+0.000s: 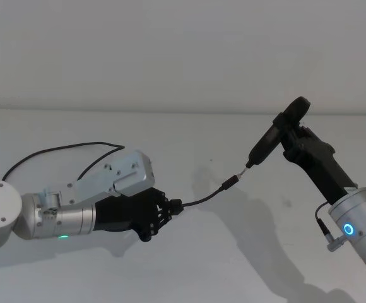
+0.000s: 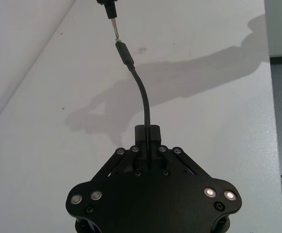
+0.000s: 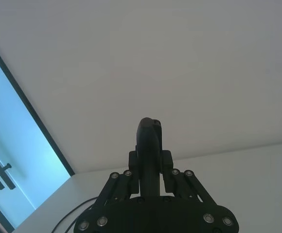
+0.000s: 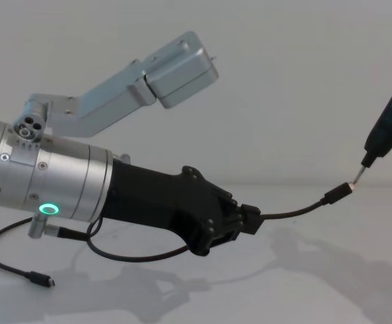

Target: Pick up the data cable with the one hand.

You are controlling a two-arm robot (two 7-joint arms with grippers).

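Black and thin, the data cable point(image 1: 203, 199) arcs out from my left gripper point(image 1: 168, 209), whose fingers are clenched on it above the white table point(image 1: 189, 265). Beyond the fingertips its silver-tipped plug point(image 1: 230, 182) meets the metal point of the dark pen-like tool point(image 1: 270, 141) grasped in my right gripper point(image 1: 291, 134).

Matt black plastic, brushed silver metal, plain white table.
Left gripper point(image 1: 170, 207): matt black plastic look, small shiny metal rivets; wrist is smooth satin silver metal. Cable point(image 1: 202, 199): black rubbery sheath, slight sheen, plug point(image 1: 229, 183) black with short bright metal tip. Right gripper point(image 1: 291, 129): same matt black, grey metal wrist. Pen tool point(image 1: 264, 146): dark smooth body, teal sheen in chest view, metal tip. Table point(image 1: 233, 252): smooth matt white, faint specks.
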